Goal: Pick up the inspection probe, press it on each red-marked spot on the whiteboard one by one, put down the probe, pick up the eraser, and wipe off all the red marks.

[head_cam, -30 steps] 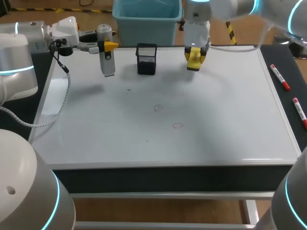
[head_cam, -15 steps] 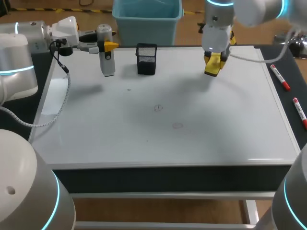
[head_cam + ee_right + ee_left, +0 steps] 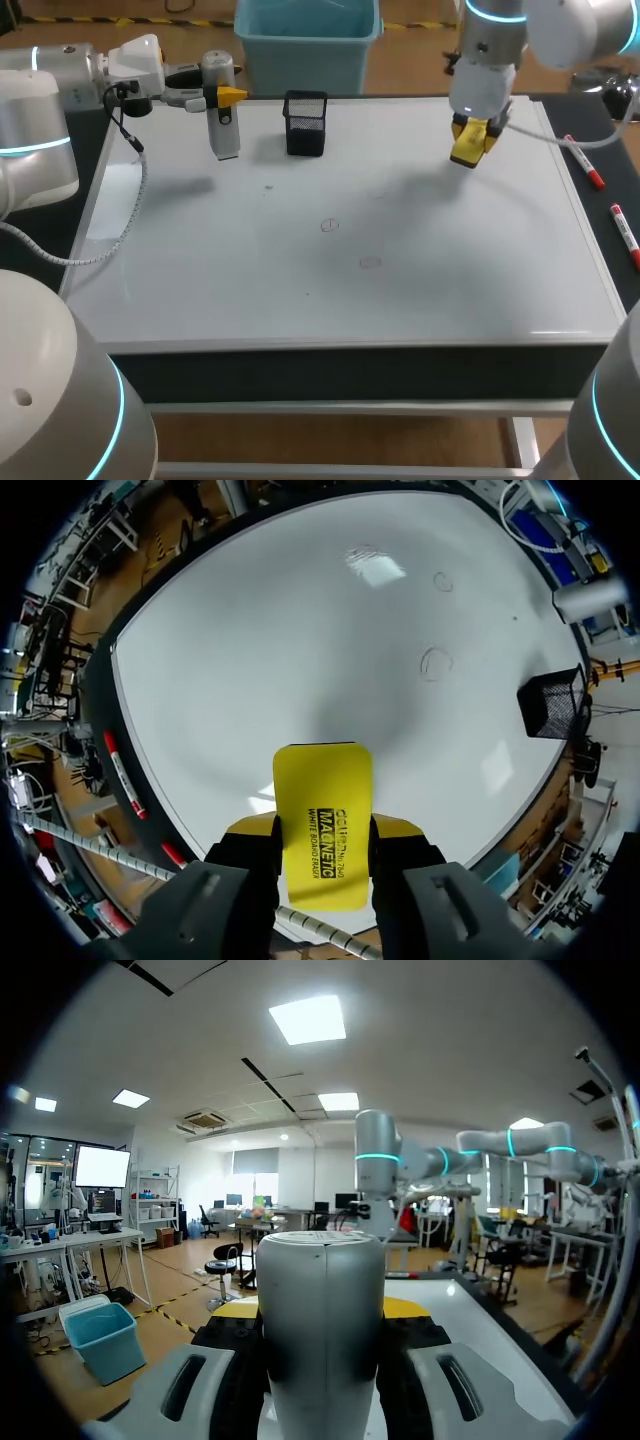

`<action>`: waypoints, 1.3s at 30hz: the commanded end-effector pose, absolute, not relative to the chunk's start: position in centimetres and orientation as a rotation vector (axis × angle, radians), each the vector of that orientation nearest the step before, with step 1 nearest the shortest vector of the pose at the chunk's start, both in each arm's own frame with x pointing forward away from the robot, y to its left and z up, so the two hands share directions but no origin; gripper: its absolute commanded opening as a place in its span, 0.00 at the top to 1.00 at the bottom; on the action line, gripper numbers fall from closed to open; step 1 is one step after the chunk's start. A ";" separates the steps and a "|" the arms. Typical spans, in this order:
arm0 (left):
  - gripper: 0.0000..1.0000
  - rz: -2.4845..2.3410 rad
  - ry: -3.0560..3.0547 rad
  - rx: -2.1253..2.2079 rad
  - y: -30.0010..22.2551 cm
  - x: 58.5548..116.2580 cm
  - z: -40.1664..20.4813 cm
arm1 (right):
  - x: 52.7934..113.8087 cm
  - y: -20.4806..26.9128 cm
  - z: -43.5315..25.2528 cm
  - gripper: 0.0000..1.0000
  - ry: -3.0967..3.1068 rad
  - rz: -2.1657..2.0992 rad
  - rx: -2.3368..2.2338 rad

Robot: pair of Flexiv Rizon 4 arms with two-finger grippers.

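My left gripper (image 3: 222, 95) holds the grey inspection probe (image 3: 222, 118) upright over the whiteboard's (image 3: 480, 260) back left corner; in the left wrist view the probe (image 3: 320, 1330) fills the space between the yellow tips. My right gripper (image 3: 472, 140) is shut on the yellow eraser (image 3: 470, 143) above the board's back right part. The eraser (image 3: 322, 820) sits clamped between its fingers in the right wrist view. Two faint circle marks (image 3: 329, 226) (image 3: 370, 263) lie near the board's middle, also seen as marks (image 3: 435, 663) (image 3: 443, 581) ahead of the eraser.
A black mesh cup (image 3: 305, 122) stands at the board's back, left of centre. A teal bin (image 3: 306, 40) sits behind the table. Two red markers (image 3: 583, 161) (image 3: 625, 233) lie on the dark surface right of the board.
My right arm has carried the eraser to the right along the board's back part. The left arm and the probe have not moved.
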State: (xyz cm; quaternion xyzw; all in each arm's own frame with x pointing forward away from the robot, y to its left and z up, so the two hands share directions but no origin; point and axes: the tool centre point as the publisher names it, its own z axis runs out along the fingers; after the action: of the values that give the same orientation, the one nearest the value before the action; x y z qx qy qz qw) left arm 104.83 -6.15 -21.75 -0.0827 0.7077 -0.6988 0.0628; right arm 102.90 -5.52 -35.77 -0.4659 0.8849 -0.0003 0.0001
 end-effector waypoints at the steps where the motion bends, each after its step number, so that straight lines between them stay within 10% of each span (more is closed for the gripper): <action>1: 1.00 -2.111 2.137 -0.249 -6.2 104.9 -21.7 | 102.3 -6.1 -35.7 1.00 2.771 0.003 -1.449; 39: 1.00 -2.111 2.137 -0.249 -6.2 104.9 -21.7 | 102.0 -6.2 -35.9 1.00 2.794 -0.011 -1.449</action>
State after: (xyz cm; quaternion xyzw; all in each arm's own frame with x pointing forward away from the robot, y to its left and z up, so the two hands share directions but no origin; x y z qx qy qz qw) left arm 104.83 -6.15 -21.75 -0.0827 0.7077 -0.6988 0.0628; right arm 101.91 -6.18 -35.98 -0.4596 0.8881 -0.0025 -0.0012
